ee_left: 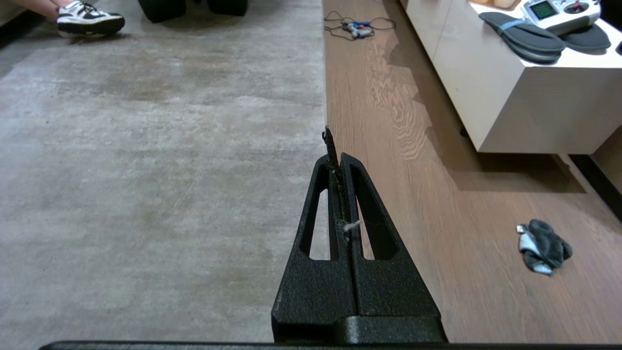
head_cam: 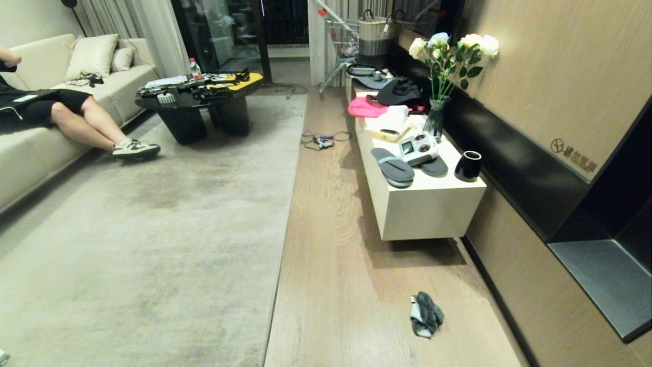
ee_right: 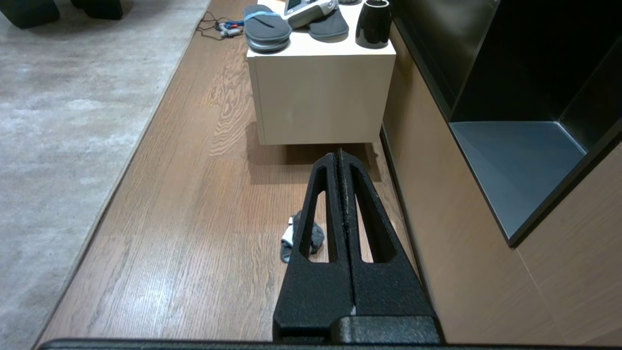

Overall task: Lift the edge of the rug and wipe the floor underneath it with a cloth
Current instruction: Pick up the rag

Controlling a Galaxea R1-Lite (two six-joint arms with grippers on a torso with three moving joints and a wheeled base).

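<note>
Head camera looks down the room; both wrist cameras sit lower, sharing the cloth (head_cam: pixel 426 314) on the floor (head_cam: pixel 326 244).

Slippers (head_cam: pixel 393 166), black cup (head_cam: pixel 467 166), flower vase (head_cam: pixel 436 120) on cabinet (head_cam: pixel 428 209).

Both arms sit outside my head view. My left gripper (ee_left: pixel 335 146) has its fingers (ee_left: pixel 362 214) pressed together, empty, angled forward and down. My right gripper (ee_right: pixel 339 158) matches: fingers pressed together, empty.

Cream sofa (head_cam: pixel 30 153), black coffee table (head_cam: pixel 198 102), white cabinet (head_cam: pixel 428 204), wood-panelled wall (head_cam: pixel 560 76)
</note>
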